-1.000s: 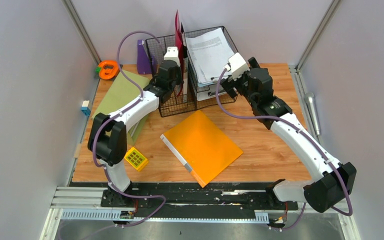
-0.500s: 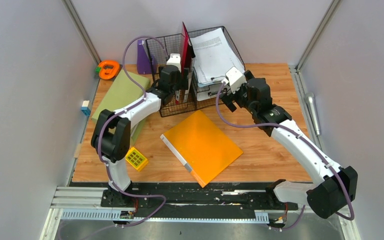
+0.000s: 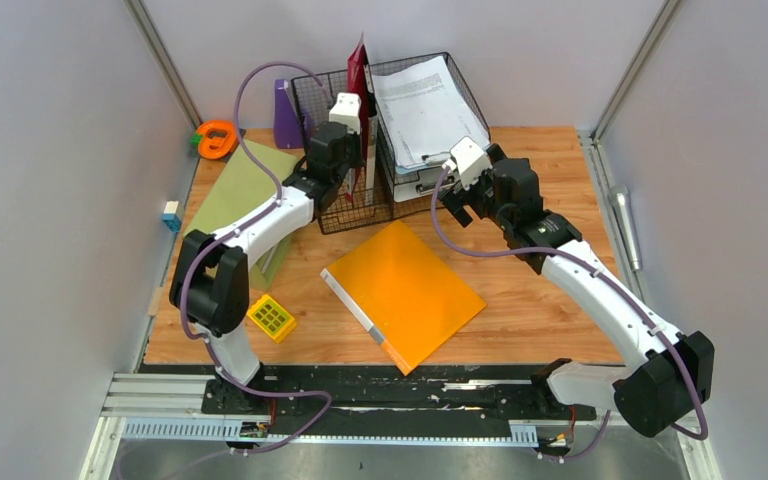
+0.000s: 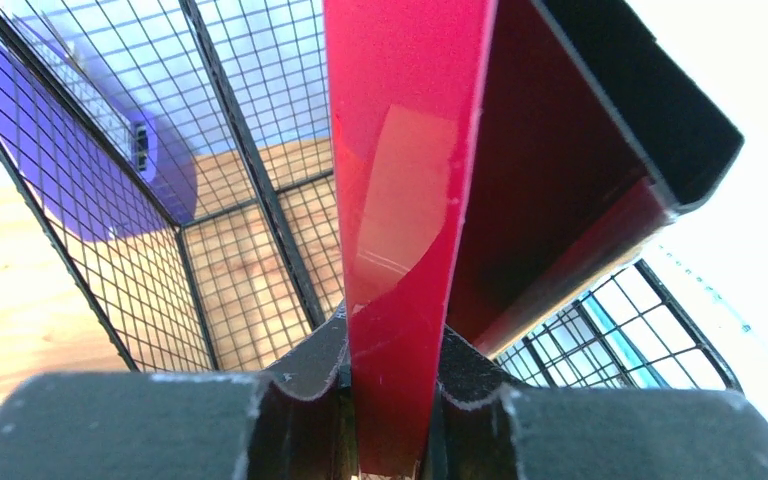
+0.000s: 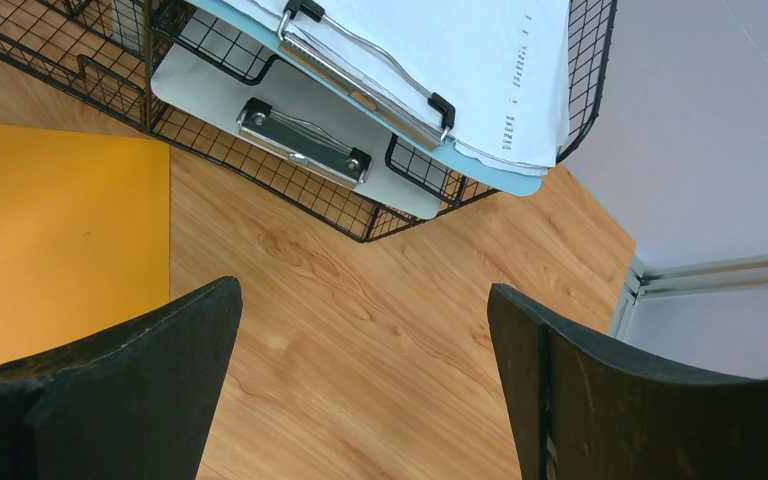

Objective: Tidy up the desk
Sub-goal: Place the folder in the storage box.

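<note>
The desk [image 3: 540, 290] is a light wood tabletop. A red folder [image 3: 358, 68] stands upright in the left section of a black wire rack [image 3: 340, 215]. My left gripper [image 3: 352, 160] is at the rack, shut on the folder's red cover [image 4: 410, 200], which runs up between the two pads [image 4: 300, 375]; its dark inner leaf hangs open to the right. My right gripper [image 3: 456, 198] hovers open over bare wood in front of the rack's right section, with nothing between its fingers [image 5: 140, 380]. An orange folder [image 3: 405, 290] lies flat in the middle of the desk.
Clipboards with papers [image 3: 420, 100] fill the rack's right section [image 5: 300, 130]. A green folder [image 3: 235, 190], a yellow block [image 3: 272, 317], an orange tape dispenser [image 3: 217, 138] and a purple object [image 3: 286, 115] sit on the left. Grey walls close in on both sides.
My left gripper let go of the red folder for a moment and has shut on its cover again; the folder tipped right, then back. My right arm drew back a little from the rack.
</note>
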Robot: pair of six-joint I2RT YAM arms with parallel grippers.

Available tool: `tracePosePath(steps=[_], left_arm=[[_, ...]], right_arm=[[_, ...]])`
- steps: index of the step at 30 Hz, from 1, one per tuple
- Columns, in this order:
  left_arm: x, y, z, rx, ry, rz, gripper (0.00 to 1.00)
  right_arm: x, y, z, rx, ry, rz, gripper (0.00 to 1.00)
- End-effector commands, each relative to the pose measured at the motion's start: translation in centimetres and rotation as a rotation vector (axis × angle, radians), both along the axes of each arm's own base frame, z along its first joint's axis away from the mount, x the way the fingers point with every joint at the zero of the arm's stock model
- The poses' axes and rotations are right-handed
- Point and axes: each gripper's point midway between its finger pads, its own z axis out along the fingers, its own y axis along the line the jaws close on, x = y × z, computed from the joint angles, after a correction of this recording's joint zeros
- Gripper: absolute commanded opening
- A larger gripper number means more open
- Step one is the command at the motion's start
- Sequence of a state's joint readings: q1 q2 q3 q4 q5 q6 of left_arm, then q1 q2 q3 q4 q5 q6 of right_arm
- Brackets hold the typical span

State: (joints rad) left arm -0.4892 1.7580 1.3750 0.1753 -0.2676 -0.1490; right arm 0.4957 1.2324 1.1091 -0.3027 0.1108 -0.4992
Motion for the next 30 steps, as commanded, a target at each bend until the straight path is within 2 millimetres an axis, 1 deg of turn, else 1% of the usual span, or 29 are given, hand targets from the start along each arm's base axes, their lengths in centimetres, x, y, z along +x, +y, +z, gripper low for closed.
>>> tracePosePath(steps=[1, 2, 5, 7, 8, 9, 10, 11, 12, 13, 14, 15, 16, 17, 20, 25, 30], left_arm=[[-0.3, 0.3, 7.3, -0.030, -0.202, -0.002, 0.00], [-0.2, 0.4, 7.8, -0.035, -0.230, 0.003, 0.00], [-0.3, 0.7, 7.5, -0.006, -0.287, 0.002, 0.00], [-0.1, 0.7, 8.3, -0.007, -0.377, 0.004, 0.00], [-0.1, 1.1, 7.5, 0.015, -0.382, 0.016, 0.00], [0.0, 1.1, 8.1, -0.001, -0.428, 0.027, 0.00], [0.1, 1.3, 6.9, 0.019, -0.427, 0.033, 0.00], [0.0, 1.4, 7.9, -0.002, -0.480, 0.041, 0.00], [0.0, 1.5, 6.7, 0.007, -0.477, 0.048, 0.00], [-0.1, 1.7, 7.6, -0.021, -0.528, 0.059, 0.00], [-0.2, 1.7, 6.8, -0.025, -0.528, 0.059, 0.00], [-0.3, 1.7, 7.4, -0.046, -0.563, 0.062, 0.00], [-0.2, 1.6, 6.9, -0.052, -0.561, 0.062, 0.00], [-0.2, 1.6, 7.0, -0.064, -0.570, 0.064, 0.00], [0.3, 1.7, 6.4, -0.103, -0.552, 0.090, 0.00], [0.9, 1.5, 5.9, -0.131, -0.538, 0.113, 0.00], [1.6, 0.4, 3.5, -0.147, -0.479, 0.089, 0.00]], right_arm=[[0.0, 0.2, 0.8, 0.030, -0.013, 0.003, 0.95], [0.0, 0.2, 0.7, 0.031, -0.009, 0.004, 0.95], [0.1, 0.3, 0.4, 0.028, -0.003, 0.006, 0.95], [0.1, 0.4, 0.1, 0.026, 0.004, 0.007, 0.95], [0.2, 0.4, -0.1, 0.023, 0.008, 0.006, 0.95], [0.2, 0.4, -0.2, 0.020, 0.011, 0.006, 0.95], [0.3, 0.4, -0.5, 0.015, 0.015, 0.005, 0.95], [0.4, 0.4, -0.7, 0.010, 0.020, 0.004, 0.95], [0.4, 0.4, -0.8, 0.008, 0.020, 0.003, 0.95], [0.5, 0.4, -0.9, 0.006, 0.023, 0.002, 0.95], [0.6, 0.5, -1.0, 0.003, 0.024, 0.001, 0.95], [0.7, 0.4, -1.1, -0.001, 0.027, -0.001, 0.95], [0.9, 0.4, -1.2, -0.005, 0.030, -0.004, 0.95], [1.0, 0.5, -1.3, -0.008, 0.032, -0.004, 0.95], [1.4, 0.6, -1.6, -0.016, 0.039, -0.007, 0.95], [1.9, 0.8, -2.3, -0.025, 0.054, -0.008, 0.95], [2.4, 1.0, -2.7, -0.034, 0.066, -0.015, 0.94]])
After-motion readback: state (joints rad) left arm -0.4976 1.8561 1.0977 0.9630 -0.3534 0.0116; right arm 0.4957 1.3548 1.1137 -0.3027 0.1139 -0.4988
